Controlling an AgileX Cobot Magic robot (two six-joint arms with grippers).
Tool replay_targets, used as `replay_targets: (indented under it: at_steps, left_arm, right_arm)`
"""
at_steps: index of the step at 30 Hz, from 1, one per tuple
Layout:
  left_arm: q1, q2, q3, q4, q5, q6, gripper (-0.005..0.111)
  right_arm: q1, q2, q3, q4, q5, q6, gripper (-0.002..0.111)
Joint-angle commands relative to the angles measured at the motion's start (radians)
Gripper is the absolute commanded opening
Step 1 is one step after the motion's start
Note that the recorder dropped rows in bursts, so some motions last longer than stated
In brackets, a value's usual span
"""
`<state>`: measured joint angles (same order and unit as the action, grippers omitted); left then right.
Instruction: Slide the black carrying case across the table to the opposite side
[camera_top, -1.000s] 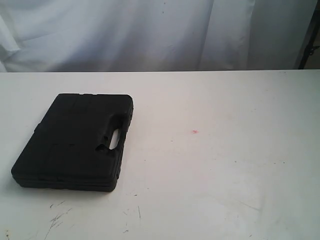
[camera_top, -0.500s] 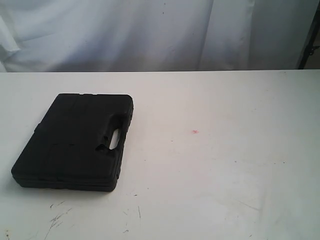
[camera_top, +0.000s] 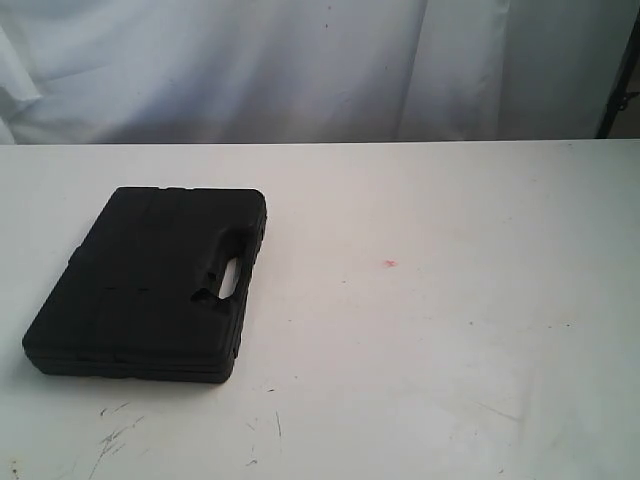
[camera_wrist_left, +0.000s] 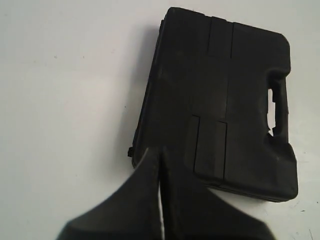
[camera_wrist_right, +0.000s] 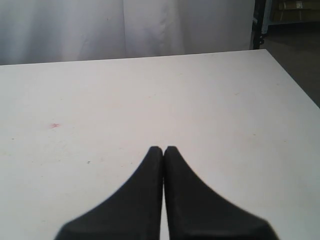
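**Case not yet moved, both grippers closed**

Nothing has shifted over the last second. The one table (camera_top: 450, 330) looks the same, and the one case (camera_top: 150, 285) lies flat in the same place near the left edge, its handle slot (camera_top: 229, 278) facing the middle. The slide has probably not begun, and the whole width toward the right edge is still to cross.

There are two grippers. The left gripper (camera_wrist_left: 160, 160) has its fingers pressed together, tips showing over one corner of the case. No arm appears at the case in the exterior view, so it seems to hang clear. The right gripper (camera_wrist_right: 163, 149) is also pressed together, over bare table toward the right edge. One small red spot (camera_top: 390, 264) marks the middle.
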<state>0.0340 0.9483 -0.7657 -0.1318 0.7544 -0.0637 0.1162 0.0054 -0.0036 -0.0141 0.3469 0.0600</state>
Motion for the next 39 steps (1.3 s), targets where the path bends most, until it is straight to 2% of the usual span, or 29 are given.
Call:
replay_targets:
  at_steps: [1, 5, 11, 19, 27, 39]
  left_arm:
    - [0.001, 0.038, -0.009, -0.027, -0.008, -0.006, 0.000]
    - [0.001, 0.103, -0.031, -0.062, 0.024, 0.052, 0.000]
    - [-0.019, 0.287, -0.184, -0.102, 0.126, 0.072, 0.000]
    - [-0.165, 0.514, -0.381, -0.087, 0.172, 0.019, 0.000]
    - [-0.307, 0.714, -0.552, 0.064, 0.227, -0.138, 0.000]
    - [-0.408, 0.977, -0.755, 0.091, 0.312, -0.190, 0.000]
  right_arm:
    - [-0.007, -0.005, 0.004, -0.003, -0.001, 0.001, 0.000]
    - [-0.007, -0.005, 0.004, -0.003, -0.001, 0.001, 0.000]
    - [-0.007, -0.005, 0.004, -0.003, -0.001, 0.001, 0.000]
    - [-0.007, -0.005, 0.004, -0.003, -0.001, 0.001, 0.000]
    - [-0.007, -0.005, 0.004, -0.003, -0.001, 0.001, 0.000]
    - [-0.007, -0.005, 0.004, -0.003, -0.001, 0.001, 0.000]
